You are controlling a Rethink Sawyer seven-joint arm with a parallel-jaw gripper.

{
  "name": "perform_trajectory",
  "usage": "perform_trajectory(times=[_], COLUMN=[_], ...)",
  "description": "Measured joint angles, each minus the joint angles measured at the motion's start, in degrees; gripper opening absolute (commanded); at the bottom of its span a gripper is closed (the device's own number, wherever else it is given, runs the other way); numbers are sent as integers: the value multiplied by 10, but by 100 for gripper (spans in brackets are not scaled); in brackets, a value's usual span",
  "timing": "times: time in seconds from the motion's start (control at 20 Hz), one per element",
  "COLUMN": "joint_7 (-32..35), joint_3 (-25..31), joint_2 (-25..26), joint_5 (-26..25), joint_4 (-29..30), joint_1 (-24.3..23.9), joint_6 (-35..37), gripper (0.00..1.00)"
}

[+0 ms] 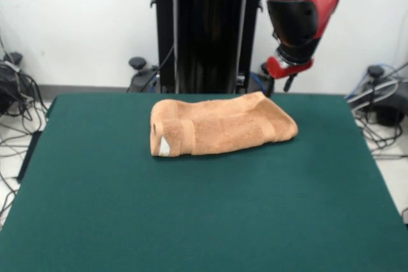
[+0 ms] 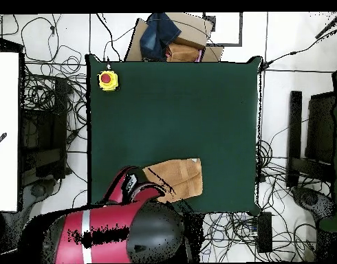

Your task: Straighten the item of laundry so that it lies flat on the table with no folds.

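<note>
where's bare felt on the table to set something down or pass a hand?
Most of the table is bare: the whole stretch from the towel to the camera-side edge in the front view, plus strips on either side of it. Overhead, a yellow box with a red button takes one far corner. Crowded only at the robot-side edge, where the arm hangs beside the towel.

Even, bright room light falls from above; the towel (image 1: pixel 220 127) casts only a thin soft shadow on the matte, glare-free counter (image 1: pixel 204 221).
</note>
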Motion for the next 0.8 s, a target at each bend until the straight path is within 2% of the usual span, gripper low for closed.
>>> perform_trajectory(times=[0.8], joint_7=[0], joint_3=[1], joint_2=[21], joint_5=[0], joint_4=[-26], joint_1=[-8], joint_6=[-7], gripper=[100])
